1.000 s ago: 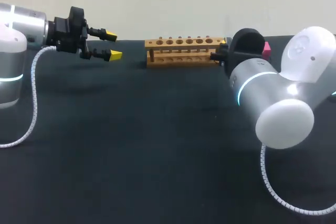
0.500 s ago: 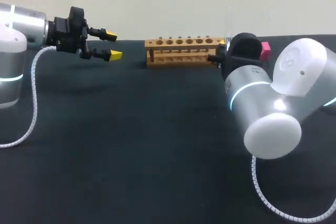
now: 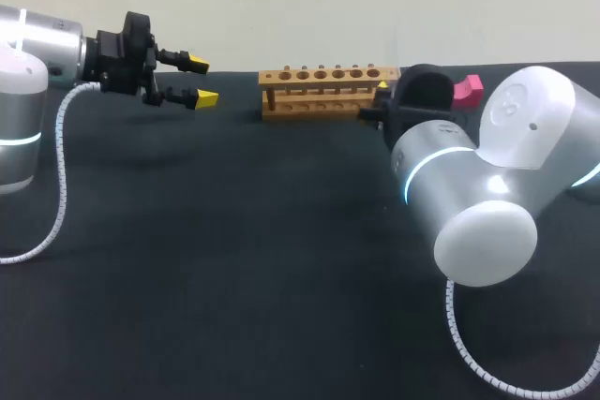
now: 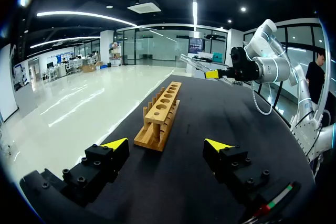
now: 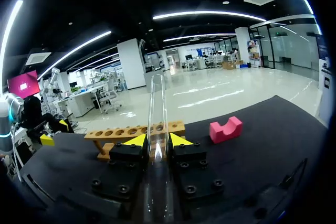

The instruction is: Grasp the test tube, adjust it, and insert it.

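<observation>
Right fingers (image 5: 137, 141) pinch the one clear test tube (image 5: 156, 103) between them. One wooden rack (image 5: 126, 132) stands just ahead on the counter (image 5: 262, 145), with one pink block (image 5: 226, 129) beside it. Left fingers (image 4: 113, 145) are spread and empty, well short of the rack.

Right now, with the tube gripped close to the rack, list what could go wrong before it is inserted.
1. The test tube sticks out far past the right tool, so its tip could strike the rack rather than enter a hole.
2. In the head view the right arm hides that tool, so alignment is hard to check.
3. The pink block lies beside the rack and could be knocked.
</observation>
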`<state>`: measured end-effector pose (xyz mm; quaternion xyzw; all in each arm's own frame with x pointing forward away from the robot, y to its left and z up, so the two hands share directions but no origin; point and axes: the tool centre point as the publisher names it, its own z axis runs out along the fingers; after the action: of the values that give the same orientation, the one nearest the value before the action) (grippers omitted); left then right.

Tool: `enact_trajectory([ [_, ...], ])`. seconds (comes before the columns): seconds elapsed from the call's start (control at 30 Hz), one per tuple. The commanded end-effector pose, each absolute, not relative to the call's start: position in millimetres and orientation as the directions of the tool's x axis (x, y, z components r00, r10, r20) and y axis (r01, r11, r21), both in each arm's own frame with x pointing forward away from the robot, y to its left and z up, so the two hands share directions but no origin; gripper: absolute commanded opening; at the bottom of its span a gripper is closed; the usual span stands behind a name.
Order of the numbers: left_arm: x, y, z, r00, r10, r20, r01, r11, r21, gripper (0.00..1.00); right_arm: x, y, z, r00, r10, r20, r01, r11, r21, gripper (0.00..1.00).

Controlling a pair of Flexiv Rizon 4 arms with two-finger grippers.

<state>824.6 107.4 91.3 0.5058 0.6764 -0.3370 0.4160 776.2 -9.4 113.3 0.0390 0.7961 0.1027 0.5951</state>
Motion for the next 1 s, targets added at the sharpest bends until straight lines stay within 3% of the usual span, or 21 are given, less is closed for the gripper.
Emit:
enact_trajectory([
  [0.03,824,108,90,-0.139,0.401,-0.905,0.964,0.263,-0.031,1.00,782,2,109,-0.313,0.144,-0.939,-0.322,0.914,0.247,0.00],
  [1.0,824,108,90,-0.139,0.401,-0.905,0.964,0.263,-0.031,1.00,814,24,68,-0.474,0.102,-0.874,-0.261,0.932,0.251,0.00],
])
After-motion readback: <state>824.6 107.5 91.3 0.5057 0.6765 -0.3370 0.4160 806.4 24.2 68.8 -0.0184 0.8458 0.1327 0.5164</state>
